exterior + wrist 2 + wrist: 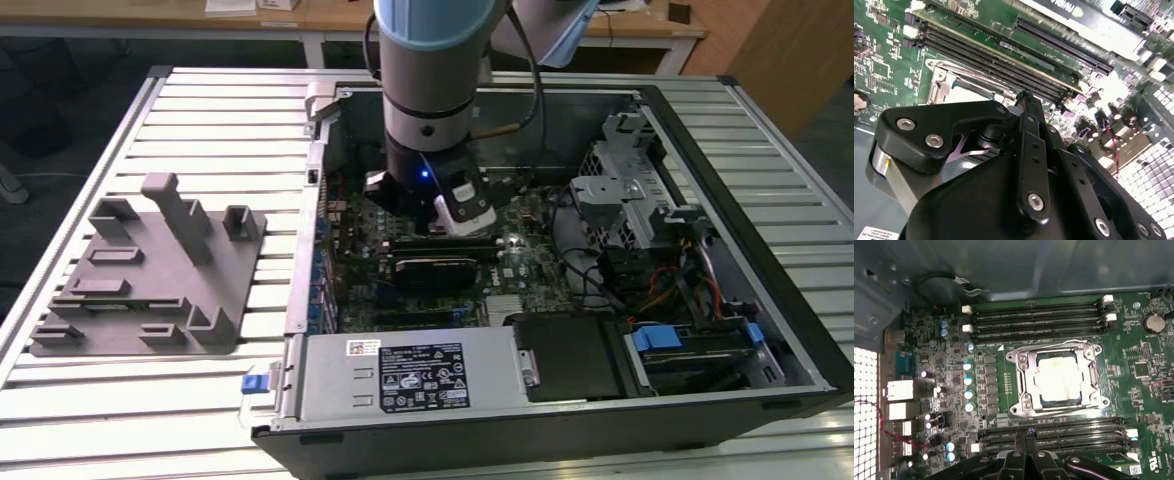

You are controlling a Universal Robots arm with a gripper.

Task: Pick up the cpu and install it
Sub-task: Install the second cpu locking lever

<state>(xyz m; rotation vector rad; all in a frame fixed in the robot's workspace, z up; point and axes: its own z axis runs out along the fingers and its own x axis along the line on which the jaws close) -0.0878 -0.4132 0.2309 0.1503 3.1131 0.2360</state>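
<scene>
Claw fingers meet tip to tip, clenched with nothing between them, poised low over the green circuit board inside an open black computer case. One cpu, a flat square chip with a pale shiny top, sits in its socket under a silver metal frame, just beyond the fingertips in the first wrist view. Four long black memory slots run along one side of the socket, and more run along the other. Outside the case, at nine o'clock in the exterior view, one grey plastic plate with upright pegs lies on the ribbed white metal table.
</scene>
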